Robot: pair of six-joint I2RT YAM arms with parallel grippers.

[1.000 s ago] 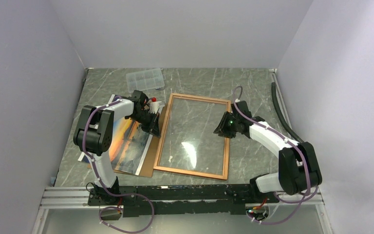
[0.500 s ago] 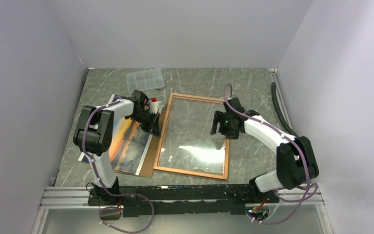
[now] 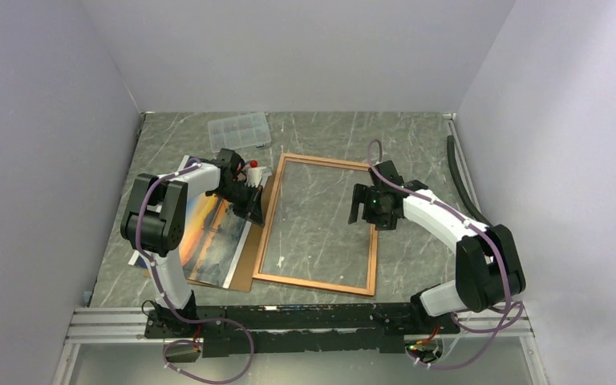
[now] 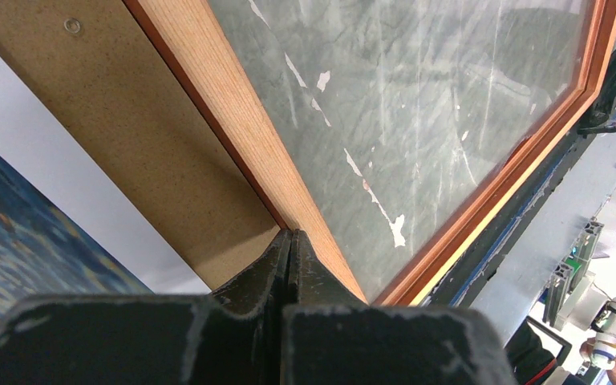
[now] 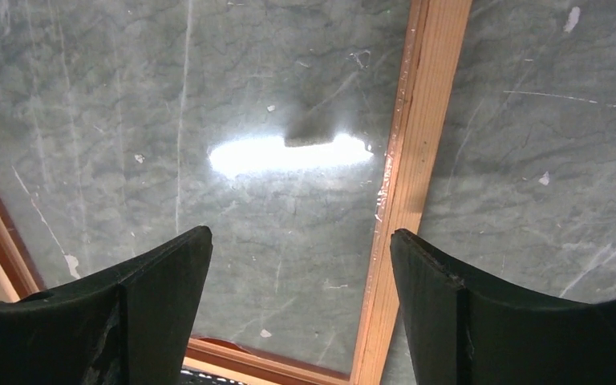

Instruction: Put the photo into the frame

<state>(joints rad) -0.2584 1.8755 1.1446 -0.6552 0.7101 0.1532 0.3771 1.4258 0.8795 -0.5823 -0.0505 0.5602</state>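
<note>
The frame (image 3: pixel 313 284), a thin reddish-orange border around a clear pane, lies flat mid-table. The photo (image 3: pixel 208 234), an orange-and-blue sunset print, lies face up to its left on a brown backing board (image 3: pixel 245 269). My left gripper (image 3: pixel 255 212) is shut, its tips touching the outer edge of the frame's left rail (image 4: pixel 233 120); the left wrist view also shows the board (image 4: pixel 152 136) and the photo's blue corner (image 4: pixel 8 257). My right gripper (image 3: pixel 366 205) is open and empty, hovering over the frame's right rail (image 5: pixel 405 184), which lies between its fingers (image 5: pixel 160 281).
A clear plastic compartment box (image 3: pixel 241 130) sits at the back left. A small red-and-white object (image 3: pixel 251 166) lies beside the left wrist. A black hose (image 3: pixel 461 176) runs along the right wall. Walls close in on three sides.
My right gripper has turned above the frame's right rail. The glare on the pane has faded. The left arm has not moved.
</note>
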